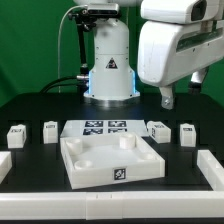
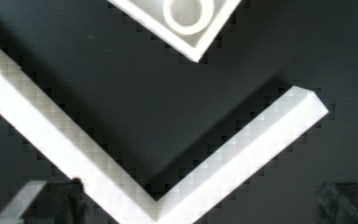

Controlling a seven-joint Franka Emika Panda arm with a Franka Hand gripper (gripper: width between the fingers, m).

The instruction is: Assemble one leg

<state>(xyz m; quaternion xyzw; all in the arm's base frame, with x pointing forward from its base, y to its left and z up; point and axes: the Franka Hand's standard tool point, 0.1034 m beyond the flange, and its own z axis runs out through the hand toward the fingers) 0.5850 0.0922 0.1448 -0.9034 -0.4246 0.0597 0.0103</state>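
Four small white legs with black-and-white tags stand in a row on the black table: two on the exterior view's left [image 1: 15,133] [image 1: 50,130] and two on its right [image 1: 157,129] [image 1: 187,132]. The large white square panel [image 1: 88,163] with round sockets lies in front of them. My gripper [image 1: 167,98] hangs high above the white rail's front right corner, apart from the legs. In the wrist view the gripper [image 2: 194,208] is open and empty, with its dark fingertips [image 2: 30,205] blurred at the picture's edges. No leg shows in the wrist view; only a corner of the panel [image 2: 185,25] does.
The marker board [image 1: 105,127] lies behind the panel, in front of the robot base [image 1: 110,65]. White rails run along the table's left [image 1: 3,165] and right [image 1: 210,170] sides. A corner of the white rail [image 2: 140,190] shows below the gripper in the wrist view.
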